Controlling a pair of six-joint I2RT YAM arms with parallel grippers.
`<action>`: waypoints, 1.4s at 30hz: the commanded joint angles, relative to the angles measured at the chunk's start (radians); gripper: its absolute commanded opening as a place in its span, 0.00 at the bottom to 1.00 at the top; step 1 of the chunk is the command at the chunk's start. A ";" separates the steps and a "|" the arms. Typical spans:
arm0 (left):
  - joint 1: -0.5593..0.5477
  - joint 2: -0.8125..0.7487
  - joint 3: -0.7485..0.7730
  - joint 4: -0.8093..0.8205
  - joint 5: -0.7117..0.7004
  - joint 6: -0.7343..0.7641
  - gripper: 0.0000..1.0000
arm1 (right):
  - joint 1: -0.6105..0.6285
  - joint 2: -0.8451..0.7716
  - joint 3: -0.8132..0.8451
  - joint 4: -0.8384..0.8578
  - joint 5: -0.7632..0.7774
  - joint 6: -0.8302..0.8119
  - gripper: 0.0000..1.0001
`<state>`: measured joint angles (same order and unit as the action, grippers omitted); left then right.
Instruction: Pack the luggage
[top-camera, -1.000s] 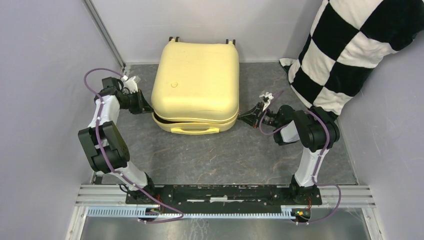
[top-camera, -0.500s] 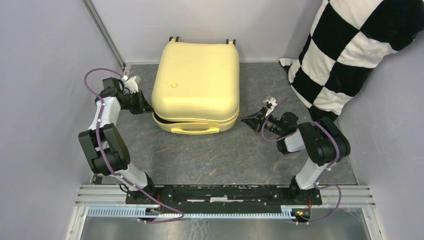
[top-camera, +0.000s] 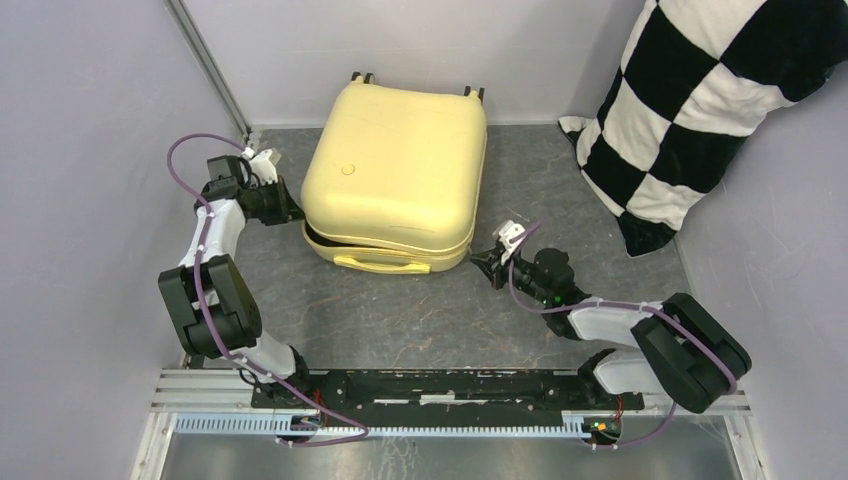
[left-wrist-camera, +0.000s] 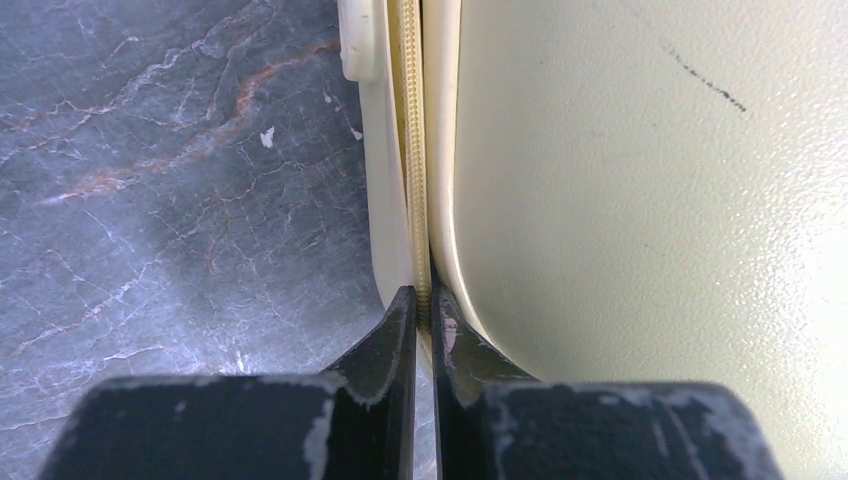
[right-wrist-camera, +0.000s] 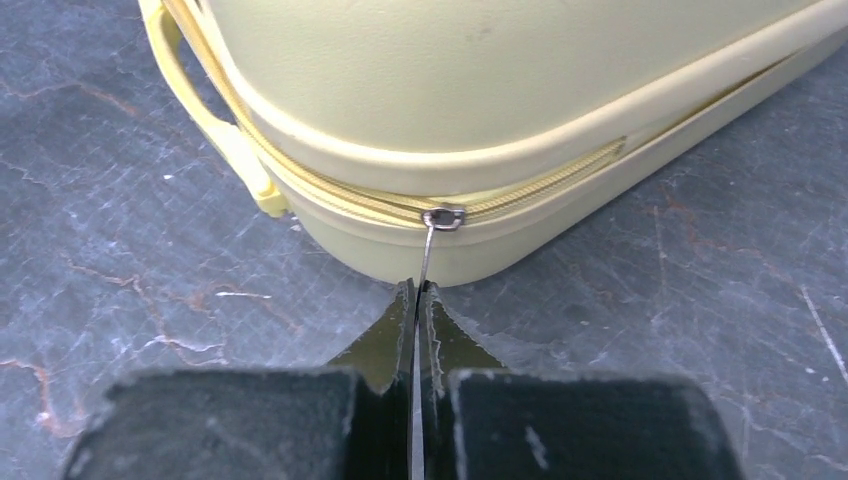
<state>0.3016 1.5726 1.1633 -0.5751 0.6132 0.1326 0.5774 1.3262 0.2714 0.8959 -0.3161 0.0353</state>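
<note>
The luggage (top-camera: 395, 165) is a pale-yellow suitcase lying flat at the back middle, lid down, with a gap along its near edge above the yellow handle (top-camera: 385, 262). My left gripper (top-camera: 296, 213) is at its left side; in the left wrist view the gripper (left-wrist-camera: 421, 298) is shut on the zipper seam (left-wrist-camera: 412, 150). My right gripper (top-camera: 479, 259) is at the near right corner. In the right wrist view the gripper (right-wrist-camera: 416, 289) is shut on the thin metal zipper pull (right-wrist-camera: 428, 250), which hangs from the slider (right-wrist-camera: 443, 217).
A black-and-white checkered pillow (top-camera: 700, 100) leans in the back right corner. Grey walls close in the left, back and right. The arms' base rail (top-camera: 440, 385) runs along the near edge. The floor (top-camera: 420, 310) is dark marbled.
My right arm has swung toward the near edge, drawing the zipper pull round the luggage's near right corner. The luggage has turned slightly and shifted right. The left gripper has stayed at the seam.
</note>
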 joint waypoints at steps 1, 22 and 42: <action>-0.069 -0.050 -0.040 -0.005 0.085 -0.075 0.02 | 0.147 -0.064 -0.054 -0.100 0.036 0.035 0.00; -0.116 -0.136 -0.083 -0.174 0.070 0.121 0.02 | 0.322 -0.104 0.074 -0.228 0.370 0.287 0.00; -0.183 -0.387 -0.214 -0.278 -0.022 0.355 0.02 | 0.007 0.146 0.355 -0.278 0.135 0.213 0.00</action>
<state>0.1814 1.1843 0.9508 -0.8394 0.4561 0.4896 0.5880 1.4498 0.5529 0.5716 -0.0280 0.2714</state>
